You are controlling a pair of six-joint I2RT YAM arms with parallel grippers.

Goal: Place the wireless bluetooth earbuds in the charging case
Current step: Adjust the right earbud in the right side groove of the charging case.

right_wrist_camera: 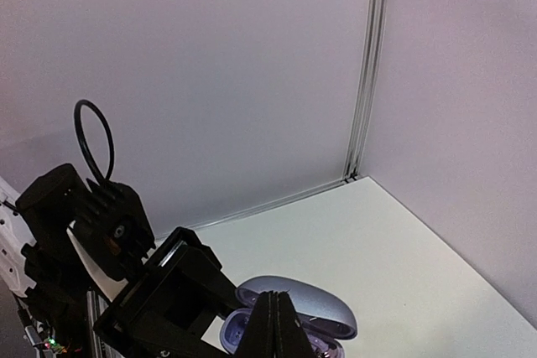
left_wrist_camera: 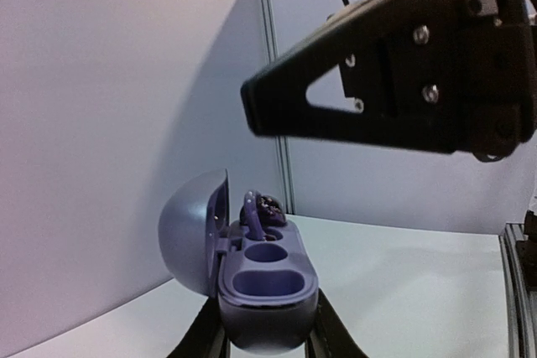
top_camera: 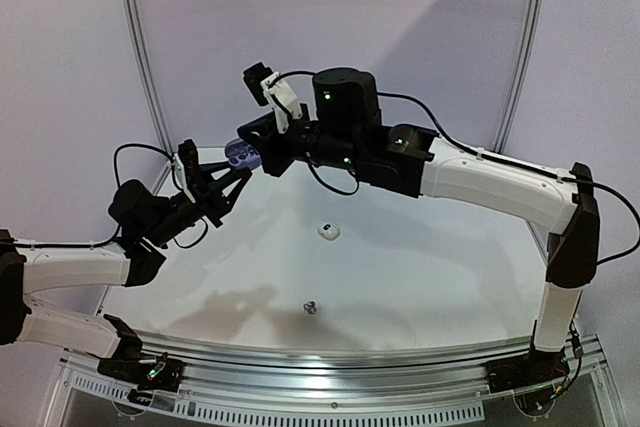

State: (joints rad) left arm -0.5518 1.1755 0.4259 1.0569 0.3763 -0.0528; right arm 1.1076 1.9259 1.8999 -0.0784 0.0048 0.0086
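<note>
1. loose dark earbud (top_camera: pixel 311 307) and white object (top_camera: pixel 328 231) lie on table (top_camera: pixel 450 277), apart.
2. left gripper (top_camera: pixel 235 175) clamps open charging case (left_wrist_camera: pixel 268 291) aloft; perched earbud (left_wrist_camera: pixel 267 205) sits proud in far socket.
3. right gripper (right_wrist_camera: pixel 273 316) fingers together, empty, above: press gently, squarely.

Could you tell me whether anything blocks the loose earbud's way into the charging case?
Nothing visible does: the charging case is open, its near wells empty; only the shut right tool hangs over it.
</note>
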